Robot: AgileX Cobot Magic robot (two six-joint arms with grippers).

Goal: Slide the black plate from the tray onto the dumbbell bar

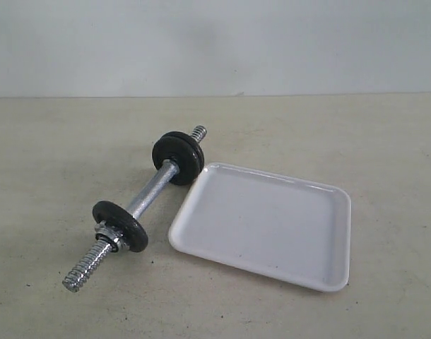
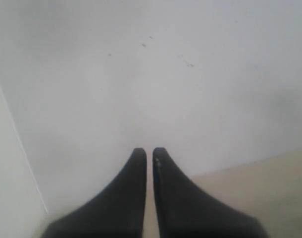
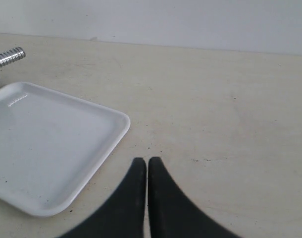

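Black plate seated on dumbbell bar; both end effectors pressed together, gripping nothing.

Exterior view: dumbbell bar [image 1: 146, 196] lies on the desk [image 1: 60, 162], running diagonally from lower left to upper centre of the frame. The black plate [image 1: 178, 157] is threaded on the bar's upper end, just short of the exposed thread. It looks thick, possibly backed by a second disc, but I cannot separate the edges. A further dark disc [image 1: 122, 224] sits on the lower end with a chrome collar nut [image 1: 106, 233] against its outer face. The tray [image 1: 345, 244] is at centre right, just beside the bar, its upper-left corner near the black plate. Left end effector [image 2: 149, 151]: tips together, pale surface beyond. Right end effector [image 3: 147, 161]: tips together above bare desk, the tray at lower left of that frame.
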